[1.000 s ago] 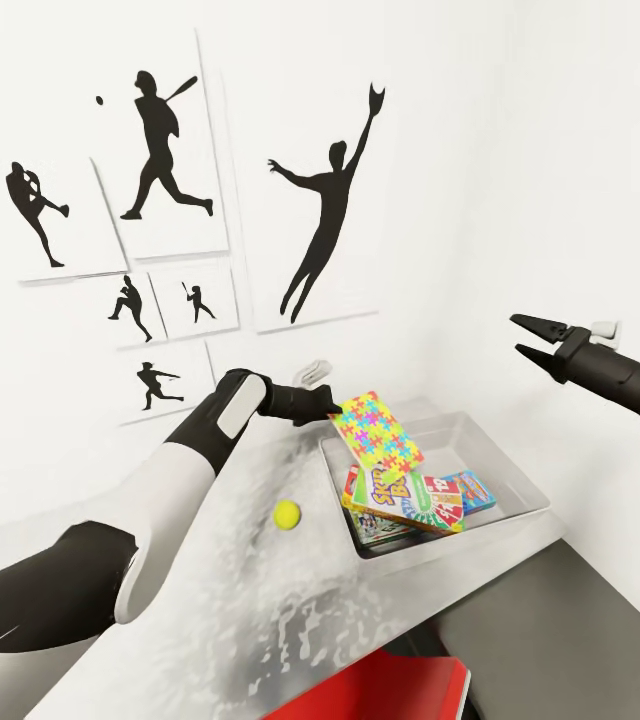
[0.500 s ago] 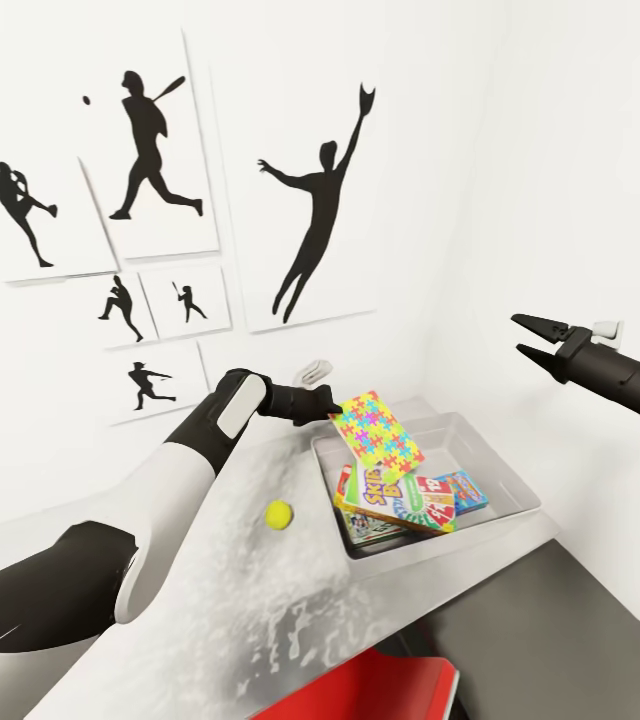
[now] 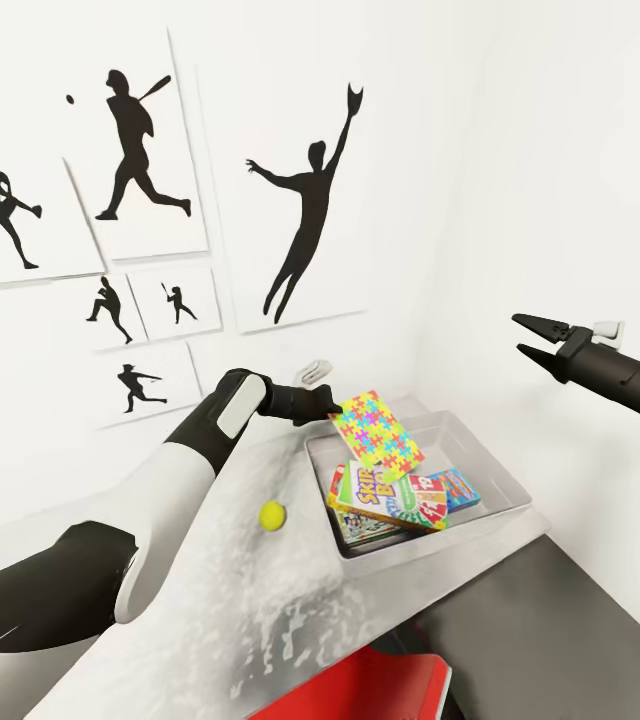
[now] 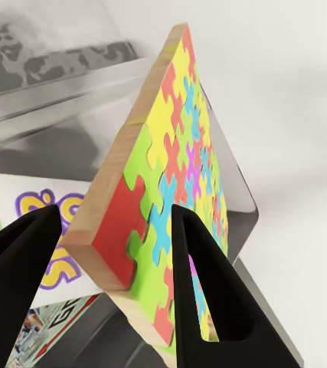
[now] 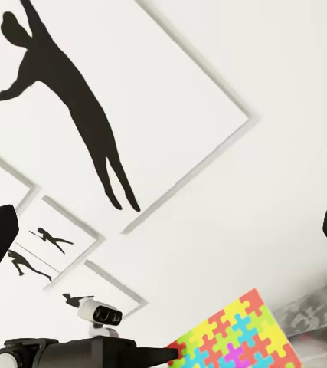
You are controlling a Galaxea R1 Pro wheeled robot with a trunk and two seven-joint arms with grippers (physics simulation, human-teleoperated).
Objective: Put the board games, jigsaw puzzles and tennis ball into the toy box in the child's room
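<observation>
My left gripper (image 3: 338, 410) is shut on a bright multicoloured jigsaw puzzle (image 3: 377, 432), held tilted in the air over the grey toy box (image 3: 488, 462). In the left wrist view the puzzle (image 4: 163, 192) stands on edge between the two black fingers. Inside the box lie a green Skip-Bo board game (image 3: 385, 495), a blue box (image 3: 451, 487) and another game beneath them. A yellow tennis ball (image 3: 272, 515) rests on the table (image 3: 260, 610), left of the box. My right gripper (image 3: 525, 335) hangs open, high and to the right of the box.
The table stands in a corner, with white walls behind and to the right. Framed baseball silhouettes (image 3: 300, 200) hang on the back wall. A red object (image 3: 380, 690) shows below the table's front edge, and dark floor (image 3: 540, 620) lies to the right.
The whole picture has slid left, so the camera has turned. Both arms keep their places in view, and the puzzle stays in the left gripper over the box.
</observation>
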